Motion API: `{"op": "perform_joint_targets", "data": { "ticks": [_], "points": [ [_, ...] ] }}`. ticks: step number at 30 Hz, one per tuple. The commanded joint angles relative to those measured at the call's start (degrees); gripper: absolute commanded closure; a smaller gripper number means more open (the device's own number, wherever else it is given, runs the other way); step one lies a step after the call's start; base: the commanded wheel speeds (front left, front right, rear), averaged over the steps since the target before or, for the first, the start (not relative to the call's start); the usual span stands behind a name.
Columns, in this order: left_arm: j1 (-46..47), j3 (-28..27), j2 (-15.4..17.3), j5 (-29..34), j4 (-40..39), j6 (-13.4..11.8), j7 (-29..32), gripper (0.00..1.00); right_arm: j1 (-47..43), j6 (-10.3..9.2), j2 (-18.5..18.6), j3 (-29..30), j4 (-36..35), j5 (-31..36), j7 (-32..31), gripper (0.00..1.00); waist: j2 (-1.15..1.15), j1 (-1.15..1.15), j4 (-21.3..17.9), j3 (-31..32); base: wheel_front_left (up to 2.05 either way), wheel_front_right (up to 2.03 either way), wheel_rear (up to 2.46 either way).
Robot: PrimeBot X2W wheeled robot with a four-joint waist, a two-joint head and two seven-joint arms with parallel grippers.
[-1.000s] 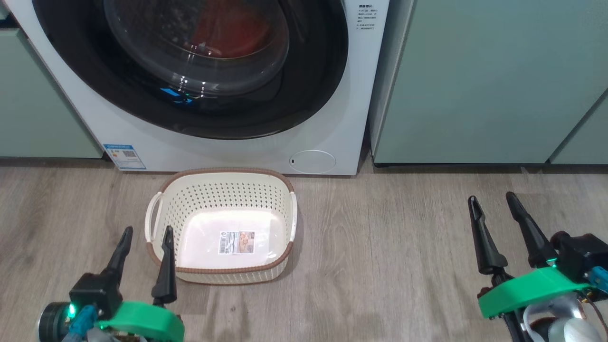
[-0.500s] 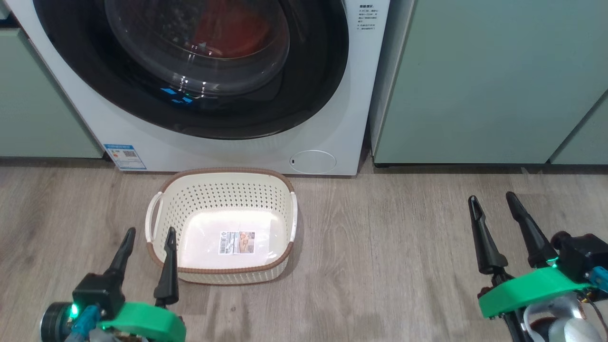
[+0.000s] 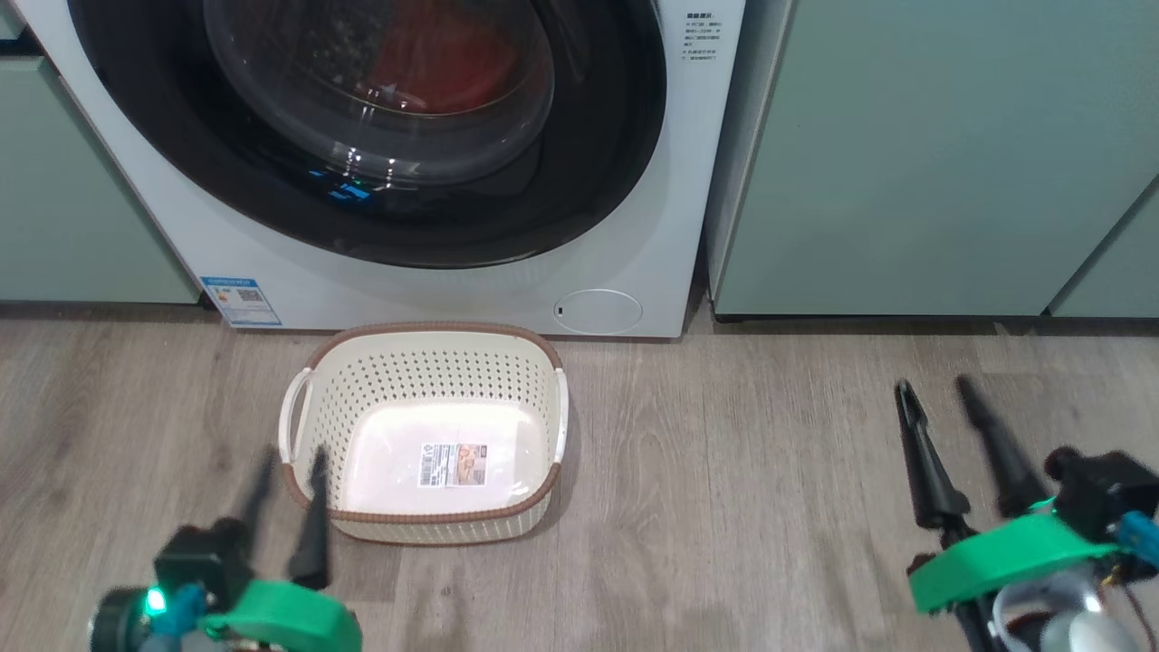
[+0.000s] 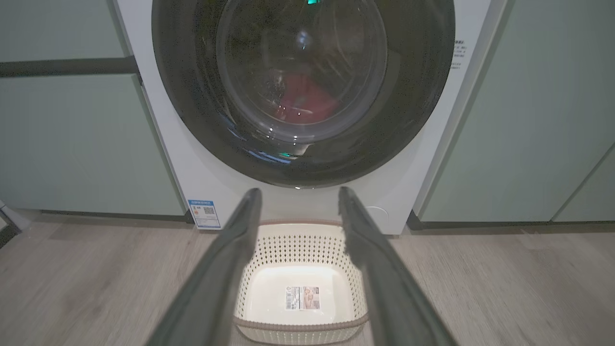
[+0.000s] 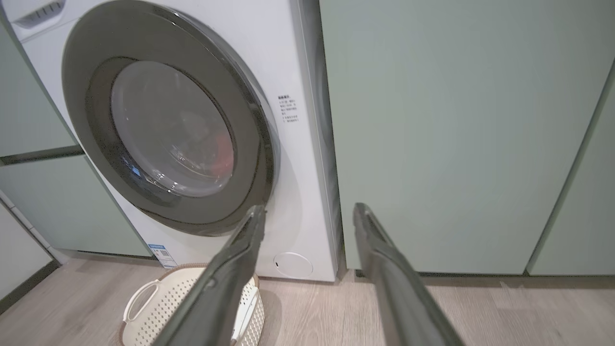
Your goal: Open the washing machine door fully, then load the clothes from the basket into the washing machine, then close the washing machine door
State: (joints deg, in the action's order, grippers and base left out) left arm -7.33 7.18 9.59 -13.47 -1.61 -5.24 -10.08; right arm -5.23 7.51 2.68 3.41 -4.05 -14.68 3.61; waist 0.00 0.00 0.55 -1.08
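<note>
The white washing machine (image 3: 634,226) stands ahead with its round black-rimmed door (image 3: 598,154) shut against its front. Behind the glass lie the red clothes (image 3: 444,63), also red through the door (image 4: 423,96) in the left wrist view as clothes (image 4: 305,101). The cream basket (image 3: 426,367) sits on the floor before the machine, holding just a label on its bottom. My left gripper (image 3: 288,462) hovers open at the basket's left front corner. My right gripper (image 3: 937,394) is open over bare floor, far right of the basket (image 5: 144,293).
Pale green cabinets (image 3: 933,154) flank the machine on both sides. Wood-look floor (image 3: 724,471) spreads right of the basket. A round filter cap (image 3: 598,311) and a blue sticker (image 3: 240,301) mark the machine's lower front.
Both grippers have slid slightly down the head view and look blurred with motion. The whole picture has also shifted a little downward. Basket and door stay as they were.
</note>
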Motion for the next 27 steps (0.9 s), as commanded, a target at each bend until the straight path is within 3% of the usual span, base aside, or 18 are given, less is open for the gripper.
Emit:
{"op": "perform_joint_targets", "data": {
  "ticks": [1, 27],
  "points": [
    [-0.01, 0.06, -0.09, -0.01, 0.47, 0.0, 0.0, 1.0, -0.02, 0.0, 0.0, -0.06, 0.49, -0.01, -0.01, 1.0, 0.0, 0.0, 0.0, 0.0, 0.0, 0.0, 0.0],
    [2.21, -1.46, -1.16, -16.39, 5.49, 2.5, 2.55, 1.0, 1.79, 0.0, 0.76, -0.59, 5.95, -16.18, -1.23, 1.0, 0.0, 0.0, -0.1, 0.18, 0.0, 0.0, 0.0]
  ]
}}
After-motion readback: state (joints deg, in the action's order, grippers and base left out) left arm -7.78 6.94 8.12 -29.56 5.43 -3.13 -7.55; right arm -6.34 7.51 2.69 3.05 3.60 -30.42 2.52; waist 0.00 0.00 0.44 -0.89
